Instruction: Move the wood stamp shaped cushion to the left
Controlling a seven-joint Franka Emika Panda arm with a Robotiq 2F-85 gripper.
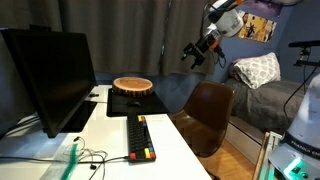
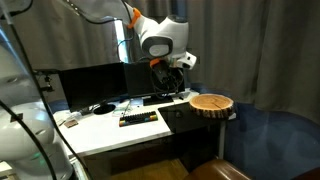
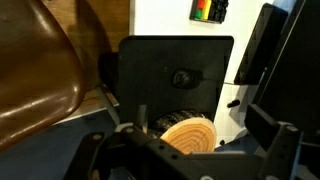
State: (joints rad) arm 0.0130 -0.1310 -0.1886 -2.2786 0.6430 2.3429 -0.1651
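The wood stamp shaped cushion (image 1: 132, 85) is a round tan disc with rings and a dark bark rim. It lies on a flat black pad (image 1: 120, 100) at the far end of the white desk. It also shows in the other exterior view (image 2: 211, 103) and in the wrist view (image 3: 188, 132). My gripper (image 1: 197, 55) hangs in the air, apart from the cushion and off its side toward the chair. In an exterior view (image 2: 172, 85) it is above the desk beside the cushion. Its fingers are spread, open and empty.
A black monitor (image 1: 45, 75) and a keyboard (image 1: 140, 138) are on the desk (image 1: 110, 140). A brown chair (image 1: 205, 110) stands beside the desk. A white patterned pillow (image 1: 258, 68) lies on a bed behind. Dark curtains hang at the back.
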